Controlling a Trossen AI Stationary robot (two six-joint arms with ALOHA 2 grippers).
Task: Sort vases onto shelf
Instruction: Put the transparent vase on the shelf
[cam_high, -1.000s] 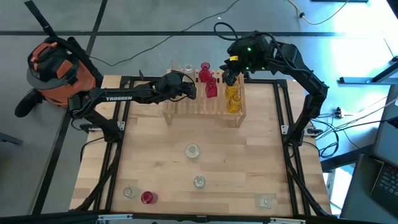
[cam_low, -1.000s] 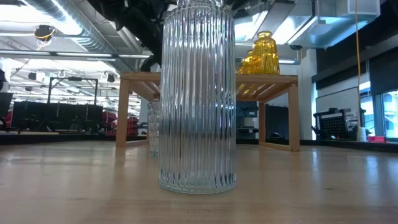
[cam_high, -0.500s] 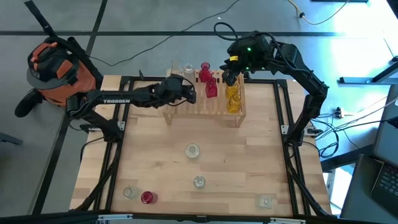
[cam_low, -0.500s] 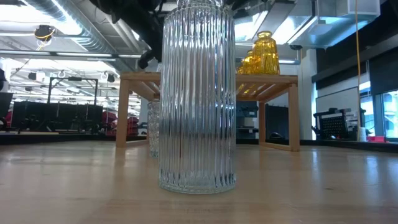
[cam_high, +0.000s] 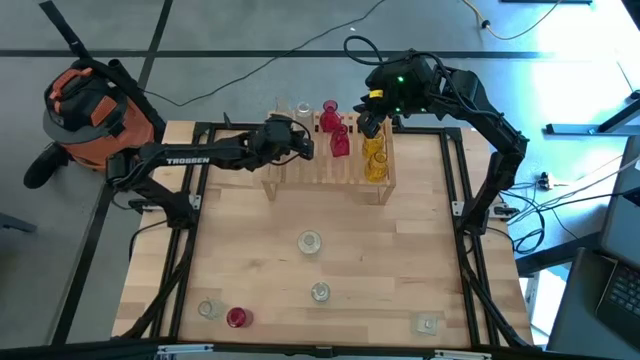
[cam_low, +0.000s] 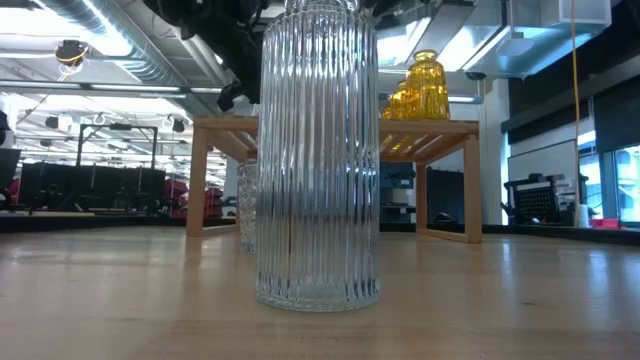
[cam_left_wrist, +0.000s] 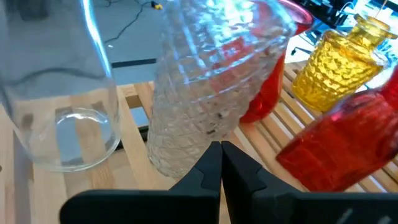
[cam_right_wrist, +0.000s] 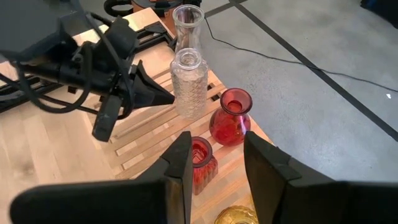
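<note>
The left gripper (cam_high: 303, 148) hangs with fingers pressed together and empty, the textured clear vase (cam_right_wrist: 189, 83) standing just ahead of its tips on the shelf (cam_high: 302, 170), apparently grouped by colour. The right gripper (cam_high: 371, 124) hovers spread above the yellow vases (cam_high: 375, 158).

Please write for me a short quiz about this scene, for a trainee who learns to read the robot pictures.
1. True or false: the left gripper is open around a yellow vase.
2. How many vases stand on the table, off the shelf? A three, B five, C eight.
3. Fill in: the right gripper, above the shelf, is ____.

Key: 1 false, it is shut, its tips beside a textured clear vase. 2 B. 3 open.
</note>
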